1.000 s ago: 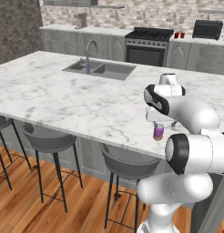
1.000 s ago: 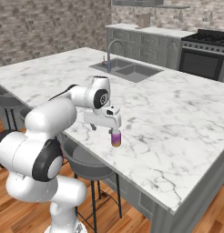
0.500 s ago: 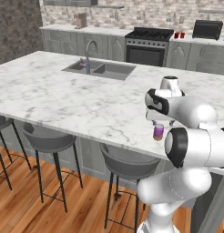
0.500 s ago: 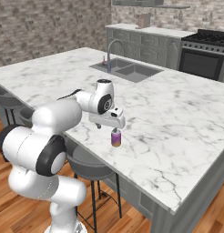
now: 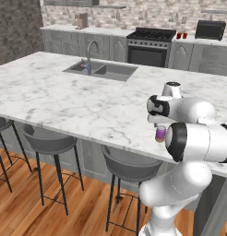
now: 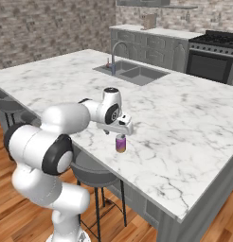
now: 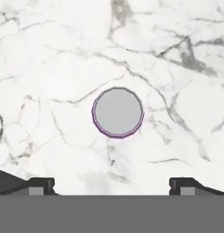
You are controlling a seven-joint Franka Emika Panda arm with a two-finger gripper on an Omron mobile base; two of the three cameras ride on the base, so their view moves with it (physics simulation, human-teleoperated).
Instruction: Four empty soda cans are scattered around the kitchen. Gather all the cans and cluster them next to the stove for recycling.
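While the purplish can stands upright near the front edge of the island counter, you have the hand poised above the counter just beside it, fingers spread wide and clamped on nothing; the hand view looks straight down on the can's silvery top, ahead of the two finger tips, midway left to right. Judging from that, you are at the pick-up of this can, not yet gripped, with the carry to the stove left to do. Two small red cans sit on the back counter just right of the stove, so part of the gathering looks done; a fourth can I cannot place. Surface: white marble with grey veining, flat, with a sink and faucet set in it. Room: grey cabinets, brick wall, grey stools under the island edge, wood floor, a black microwave on the back counter.
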